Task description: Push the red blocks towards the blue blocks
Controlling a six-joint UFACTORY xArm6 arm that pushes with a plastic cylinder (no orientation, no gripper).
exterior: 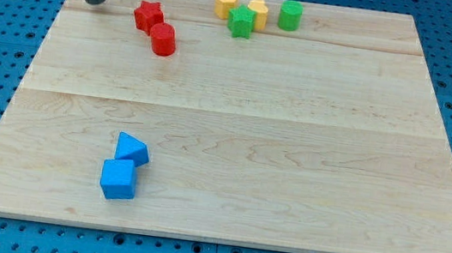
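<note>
Near the counter's (309, 154) top-left corner, my tip (94, 0) stands left of the red star (147, 15) and red cylinder (163, 39). No claw exists here. Blue cube (118, 180) and blue wedge (132, 149) lie touching near the bottom.

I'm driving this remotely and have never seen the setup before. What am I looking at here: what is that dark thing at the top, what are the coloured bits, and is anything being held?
You have one camera picture, looking down at an angle on a wooden board. The dark rod is the end of the arm. It has no tool for grasping, so nothing is held. It only pushes blocks with my tip, which stands near the board's top left corner.

Just to the view's right of my tip lie the red star-shaped block and the red cylinder, close together. Near the bottom left sit the blue cube and another blue block, side by side. Along the top edge are two yellow blocks, a green star-shaped block and a green cylinder.
</note>
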